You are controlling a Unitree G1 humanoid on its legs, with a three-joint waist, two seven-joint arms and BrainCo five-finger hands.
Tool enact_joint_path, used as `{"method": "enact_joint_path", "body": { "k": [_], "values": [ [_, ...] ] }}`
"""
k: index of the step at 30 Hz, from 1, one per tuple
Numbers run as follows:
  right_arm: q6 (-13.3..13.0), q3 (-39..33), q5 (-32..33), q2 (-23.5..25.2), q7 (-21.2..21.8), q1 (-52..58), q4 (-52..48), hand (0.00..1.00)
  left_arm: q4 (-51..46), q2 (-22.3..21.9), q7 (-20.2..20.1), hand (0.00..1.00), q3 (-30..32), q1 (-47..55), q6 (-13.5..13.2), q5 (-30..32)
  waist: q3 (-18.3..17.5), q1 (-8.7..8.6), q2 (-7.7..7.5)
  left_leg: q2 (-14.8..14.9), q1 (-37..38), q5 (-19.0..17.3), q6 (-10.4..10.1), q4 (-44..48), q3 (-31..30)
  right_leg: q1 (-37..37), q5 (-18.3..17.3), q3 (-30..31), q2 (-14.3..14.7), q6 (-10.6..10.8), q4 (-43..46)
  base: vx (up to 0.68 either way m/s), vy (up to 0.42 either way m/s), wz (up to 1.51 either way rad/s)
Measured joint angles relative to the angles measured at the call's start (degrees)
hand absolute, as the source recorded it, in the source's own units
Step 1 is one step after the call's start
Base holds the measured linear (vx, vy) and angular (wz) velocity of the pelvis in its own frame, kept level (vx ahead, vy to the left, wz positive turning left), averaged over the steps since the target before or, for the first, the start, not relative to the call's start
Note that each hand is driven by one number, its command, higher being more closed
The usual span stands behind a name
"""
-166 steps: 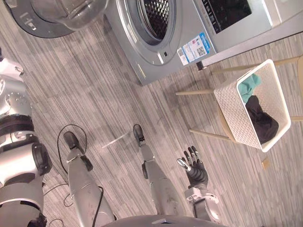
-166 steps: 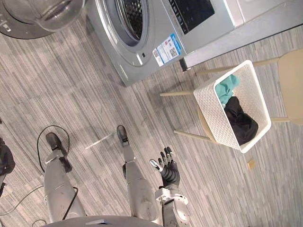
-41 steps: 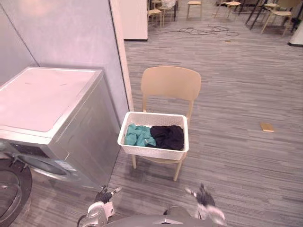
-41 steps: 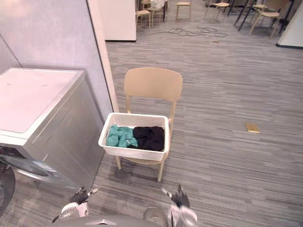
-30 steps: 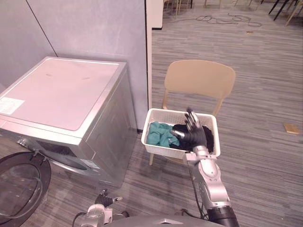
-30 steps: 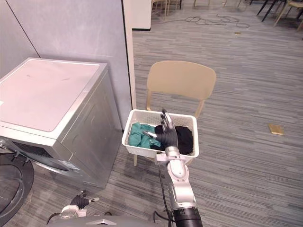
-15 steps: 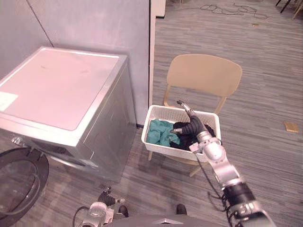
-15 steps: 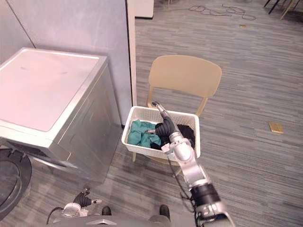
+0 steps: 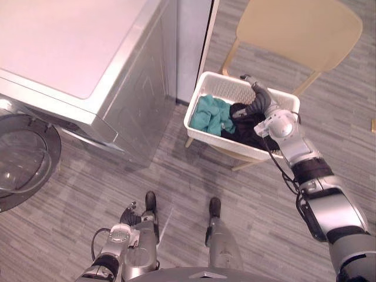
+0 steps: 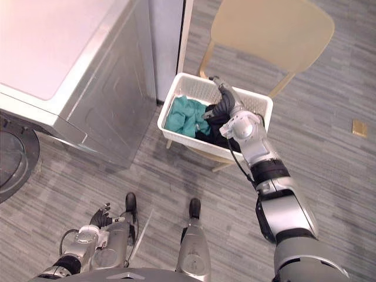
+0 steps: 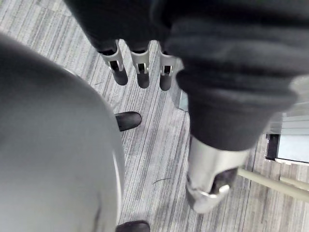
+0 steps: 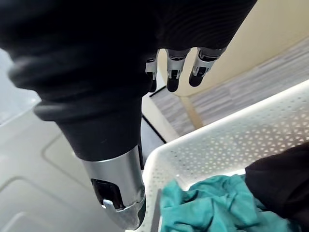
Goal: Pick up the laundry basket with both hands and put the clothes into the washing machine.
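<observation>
Right hand [image 9: 259, 100] moved farther over basket [image 9: 210, 134], fingers [image 12: 173, 79] straight, wrist view shows teal cloth [image 12: 203, 205]

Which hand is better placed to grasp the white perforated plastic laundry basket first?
Right. The right hand is open over the white perforated plastic laundry basket, above its black garment. The left hand hangs low, well away from it.

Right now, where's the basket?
In the left eye view the basket sits centre-right on the chair, just right of the washer. The right hand hangs over its far side.
</observation>
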Motion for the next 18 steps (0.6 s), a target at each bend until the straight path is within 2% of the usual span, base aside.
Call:
{"method": "enact_joint_path", "body": {
  "k": [3,7,15,18],
  "values": [
    [1.0,-0.42,-0.98,-0.14,-0.66,-2.51,4.19,0.0,-0.12,-0.03,0.75,0.0,-0.07,-1.03,-0.16,-1.2,1.25,0.49,0.28,0.34,-1.63,0.78,0.28,-0.03,-0.26,-1.68,0.64,-0.06,0.43,0.22,0.01,-0.02,-0.03,0.01],
    [2.71,-3.95,-2.23,-1.11,-2.22,-5.08,4.41,0.0,-1.69,0.03,1.15,0.0,-0.09,-2.03,-0.18,-2.65,4.35,0.42,0.97,0.33,-3.08,1.0,0.32,0.06,-0.97,-2.96,0.9,-0.16,0.51,0.22,0.17,0.01,-0.015,0.05],
    [3.98,-5.54,-2.13,-1.01,-4.76,-9.05,8.73,0.0,-1.97,-0.01,2.92,0.0,-0.01,-3.39,-0.63,-5.24,4.79,1.1,1.2,0.35,-8.39,0.77,0.45,1.68,-1.28,-7.59,1.03,-0.11,0.56,0.16,0.63,0.03,-0.034,0.04],
    [4.07,-6.67,-1.98,-0.99,-5.08,-11.57,8.73,0.0,-2.03,-0.36,3.65,0.0,0.07,-4.55,-1.41,-7.98,6.47,1.43,1.82,0.42,-10.33,0.48,0.47,2.81,-1.43,-9.11,1.03,-0.2,0.57,0.14,1.14,-0.02,-0.033,0.05]
  ]
}}
